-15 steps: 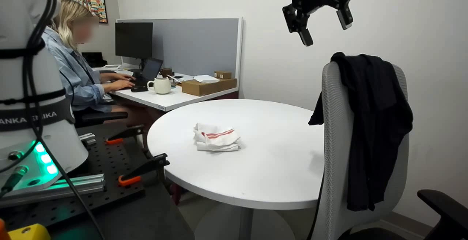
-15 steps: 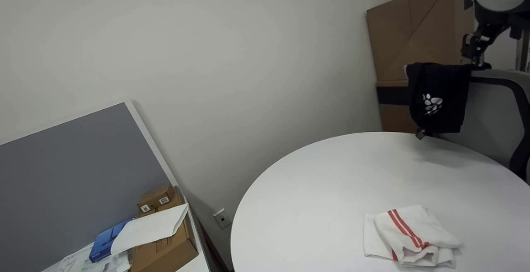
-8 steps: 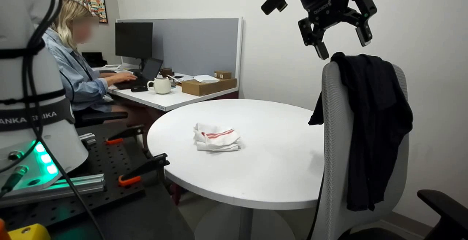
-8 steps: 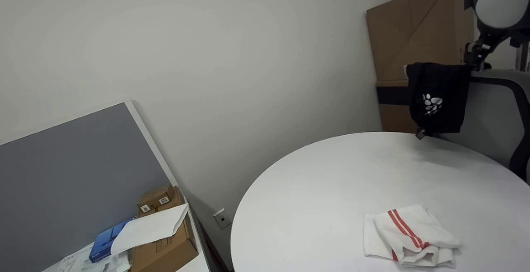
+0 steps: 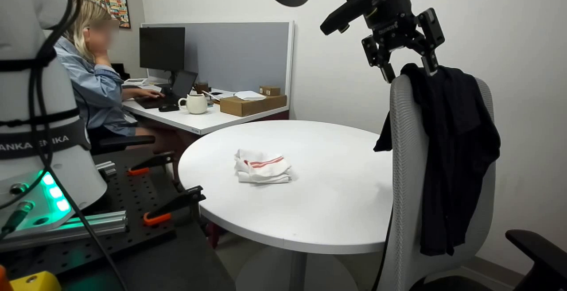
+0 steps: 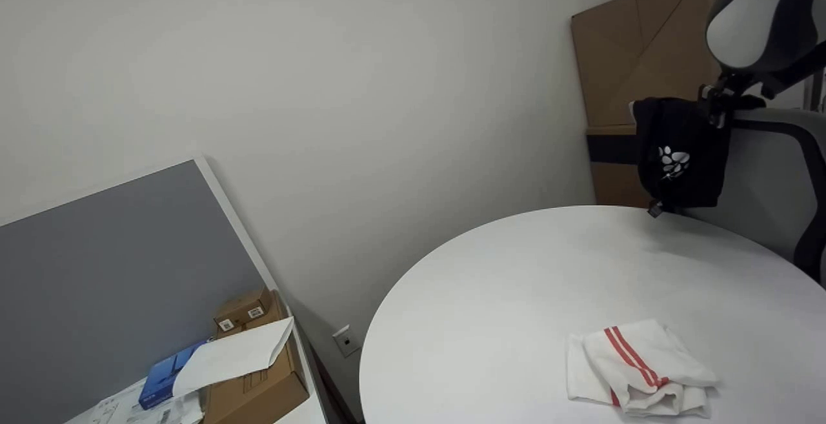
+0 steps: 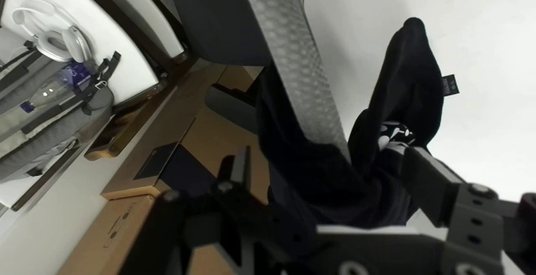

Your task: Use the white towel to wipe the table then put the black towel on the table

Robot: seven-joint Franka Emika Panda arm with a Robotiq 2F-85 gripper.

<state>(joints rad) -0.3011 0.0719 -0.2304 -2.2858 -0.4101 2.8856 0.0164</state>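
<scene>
black towel (image 5: 456,158) over edge of chair (image 5: 407,167)

Parted fingers (image 5: 429,63) hang near the black towel (image 5: 456,158) draped over the chair (image 5: 405,171); the white towel (image 5: 263,169) lies on the table (image 5: 336,189).

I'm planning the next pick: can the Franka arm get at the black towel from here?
Likely yes: the gripper hangs open at the black towel draped over the mesh chair back; nothing visible bars the way.
</scene>
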